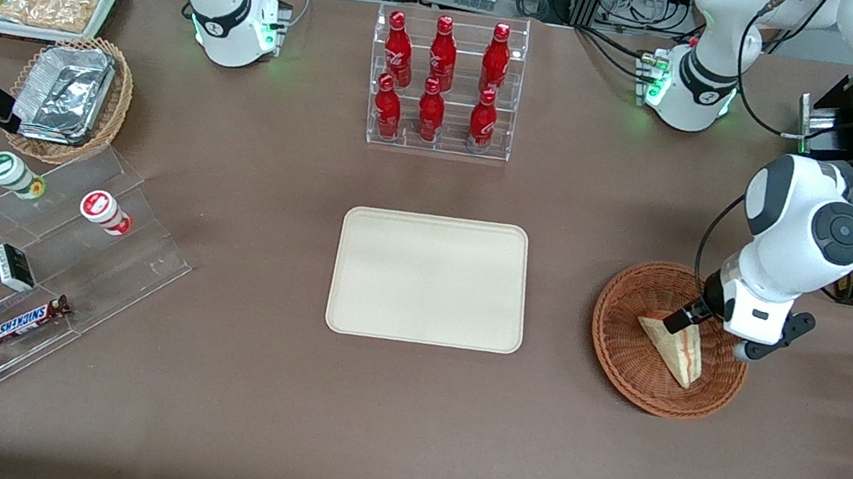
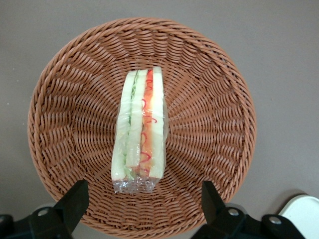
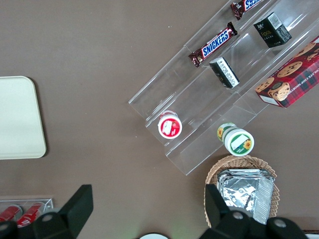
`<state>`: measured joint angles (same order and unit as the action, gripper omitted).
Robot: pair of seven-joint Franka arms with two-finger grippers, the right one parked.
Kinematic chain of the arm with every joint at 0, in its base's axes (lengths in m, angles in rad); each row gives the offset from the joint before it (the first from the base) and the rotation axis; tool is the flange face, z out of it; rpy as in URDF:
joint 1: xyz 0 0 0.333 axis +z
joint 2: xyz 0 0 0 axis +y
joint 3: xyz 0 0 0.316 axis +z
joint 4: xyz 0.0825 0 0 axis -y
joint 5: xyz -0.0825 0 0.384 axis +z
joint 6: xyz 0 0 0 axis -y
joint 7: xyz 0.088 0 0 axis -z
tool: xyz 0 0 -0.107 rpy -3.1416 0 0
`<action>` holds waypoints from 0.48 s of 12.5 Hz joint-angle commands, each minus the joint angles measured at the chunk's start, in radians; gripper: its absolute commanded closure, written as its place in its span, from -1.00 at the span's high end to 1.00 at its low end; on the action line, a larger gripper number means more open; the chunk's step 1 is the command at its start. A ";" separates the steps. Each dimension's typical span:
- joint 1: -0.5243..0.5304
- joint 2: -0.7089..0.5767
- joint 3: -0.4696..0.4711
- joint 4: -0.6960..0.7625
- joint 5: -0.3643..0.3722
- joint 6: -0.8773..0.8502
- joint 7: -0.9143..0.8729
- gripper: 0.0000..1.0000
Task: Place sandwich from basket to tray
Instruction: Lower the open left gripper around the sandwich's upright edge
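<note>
above the basket [image 2: 60,114] hangs the open pincer [image 2: 144,201]; wrapped sandwich [image 2: 140,127] shows red-green layers.

Reddish-brown woven basket [image 2: 65,99]. Sandwich [image 2: 139,124]: pale white bread with red, orange and green stripes of filling, under glossy clear wrap. Plain cream-beige tray [image 1: 432,279] on a dull brown table [image 1: 393,427]. Black-fingered gripper [image 2: 144,211] spread wide above the basket's rim, on a white arm [image 1: 806,227] with a dark grey disc at the joint. Six red bottles [image 1: 439,79] with white lettering in a clear rack [image 1: 434,144]. Silver crumpled foil [image 1: 66,93] in a tan wicker basket [image 1: 118,106]. Brown Snickers bars [image 1: 26,321] with blue lettering on white.
</note>
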<state>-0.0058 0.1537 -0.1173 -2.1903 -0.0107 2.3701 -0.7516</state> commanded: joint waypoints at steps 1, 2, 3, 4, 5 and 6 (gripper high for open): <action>0.003 0.046 0.015 0.007 0.012 0.020 -0.020 1.00; 0.003 0.058 0.019 0.011 0.014 0.020 -0.018 1.00; 0.003 0.072 0.019 0.014 0.014 0.024 -0.017 1.00; 0.004 0.095 0.019 0.029 0.014 0.034 -0.018 1.00; 0.009 0.115 0.019 0.041 0.012 0.037 -0.023 1.00; 0.010 0.131 0.019 0.049 0.012 0.046 -0.029 1.00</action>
<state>-0.0008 0.2419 -0.0980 -2.1785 -0.0105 2.4007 -0.7550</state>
